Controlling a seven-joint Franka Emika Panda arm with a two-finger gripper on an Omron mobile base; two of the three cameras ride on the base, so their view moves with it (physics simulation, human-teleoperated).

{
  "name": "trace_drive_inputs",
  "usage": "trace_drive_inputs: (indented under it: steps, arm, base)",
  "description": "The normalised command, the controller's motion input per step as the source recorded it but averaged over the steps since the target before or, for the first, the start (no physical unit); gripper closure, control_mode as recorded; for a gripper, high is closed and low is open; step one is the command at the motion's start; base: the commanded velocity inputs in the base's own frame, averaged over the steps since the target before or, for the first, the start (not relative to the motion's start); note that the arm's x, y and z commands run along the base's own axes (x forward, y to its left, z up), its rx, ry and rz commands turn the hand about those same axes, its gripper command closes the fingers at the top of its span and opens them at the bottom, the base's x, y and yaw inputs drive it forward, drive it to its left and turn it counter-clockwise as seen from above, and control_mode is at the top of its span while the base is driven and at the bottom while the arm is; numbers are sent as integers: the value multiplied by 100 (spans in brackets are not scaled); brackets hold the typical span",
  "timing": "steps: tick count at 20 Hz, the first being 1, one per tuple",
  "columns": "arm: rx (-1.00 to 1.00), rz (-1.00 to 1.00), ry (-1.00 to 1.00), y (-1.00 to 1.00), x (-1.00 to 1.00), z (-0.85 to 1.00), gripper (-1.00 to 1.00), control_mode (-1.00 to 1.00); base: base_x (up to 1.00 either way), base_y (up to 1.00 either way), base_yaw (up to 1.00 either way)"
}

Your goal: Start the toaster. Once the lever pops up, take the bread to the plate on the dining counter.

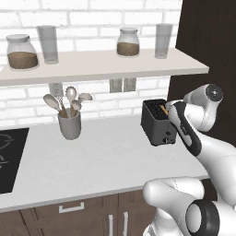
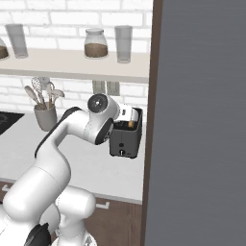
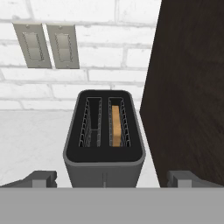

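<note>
Utensil jar (image 1: 69,123): on tabletop (image 1: 101,156), left. Toaster (image 3: 104,135): dark, two-slot, at tabletop's right end beside dark panel (image 3: 192,87). Bread (image 3: 116,126): in right slot. Claw (image 3: 111,179): spread wide, fingertips (image 3: 41,178) flanking toaster, holding nothing.

Dark toaster (image 1: 157,124) at the right end of a pale worktop (image 1: 101,159), a sliver of golden bread (image 1: 163,109) showing in one slot, small pale controls on its narrow end face, white robot arm (image 1: 193,133) reaching in beside it. Grey utensil holder (image 1: 70,123) with spoons further left; black cooktop (image 1: 11,159) at the left edge. Above, a shelf (image 1: 101,64) bearing two jars and two glasses against white brick.
</note>
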Motion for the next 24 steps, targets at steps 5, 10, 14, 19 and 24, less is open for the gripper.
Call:
trace_drive_inputs:
  steps: [5,10,14,19,24]
  arm:
    - [0,0,0,0,0,0,-100,-100]
    - [0,0,0,0,0,0,-100,-100]
    - [0,0,0,0,0,0,-100,-100]
    - [0,0,0,0,0,0,-100,-100]
    - [0,0,0,0,0,0,-100,-100]
  base:
    - [0,0,0]
    - [0,0,0]
    - [0,0,0]
    - [0,0,0]
    - [0,0,0]
